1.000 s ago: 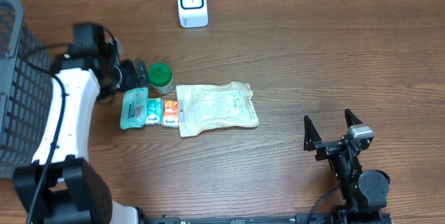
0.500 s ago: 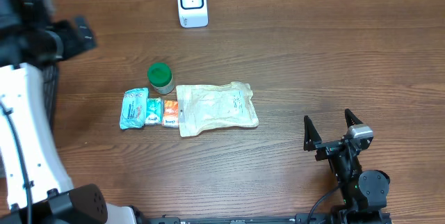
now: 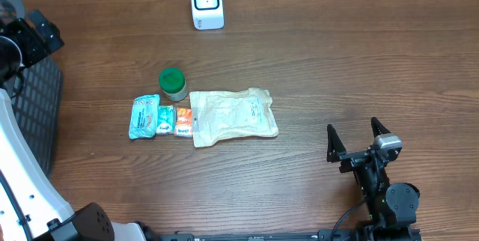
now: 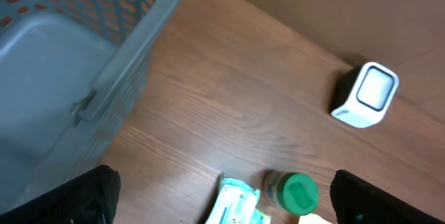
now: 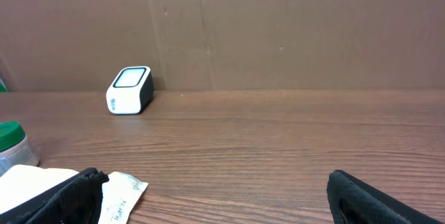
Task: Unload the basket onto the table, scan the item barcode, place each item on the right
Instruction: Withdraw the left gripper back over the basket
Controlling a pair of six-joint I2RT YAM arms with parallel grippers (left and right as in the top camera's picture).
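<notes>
Looking in, I see my left gripper (image 4: 222, 186) spread wide and empty by the grey basket (image 4: 62, 64), and my right gripper (image 3: 352, 127) is likewise. The white pouch (image 3: 233, 117), green-lidded jar (image 3: 173, 83) and small packets (image 3: 144, 117) lie mid-table (image 3: 337, 61), apart from the scanner (image 3: 206, 3).

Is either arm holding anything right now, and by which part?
Nothing held: the jaws of the left gripper and right gripper stand open and empty.
</notes>
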